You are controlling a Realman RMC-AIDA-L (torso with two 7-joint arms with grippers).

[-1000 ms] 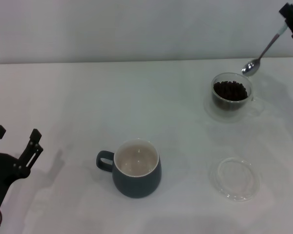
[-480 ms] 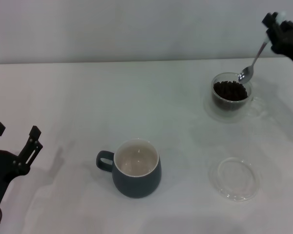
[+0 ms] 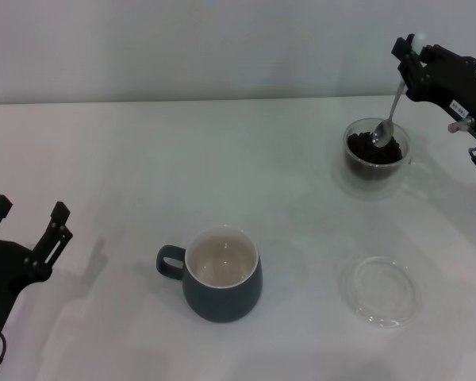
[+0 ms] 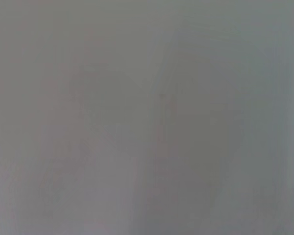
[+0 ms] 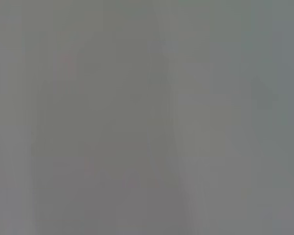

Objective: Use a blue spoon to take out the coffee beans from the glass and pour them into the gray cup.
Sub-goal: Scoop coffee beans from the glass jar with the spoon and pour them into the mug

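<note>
Your right hand [image 3: 411, 57] grips the blue spoon [image 3: 390, 117], bowl in the coffee beans [image 3: 373, 148] inside the glass [image 3: 376, 159]; left hand [image 3: 28, 222] open, parked near surface [image 3: 222, 159] edge.

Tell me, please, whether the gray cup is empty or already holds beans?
Empty: the gray cup shows only its bare cream inside; the coffee beans are all in the glass.

A shallow clear dish [image 3: 379, 290] (perhaps a lid) lies on the white table [image 3: 143, 167].
</note>
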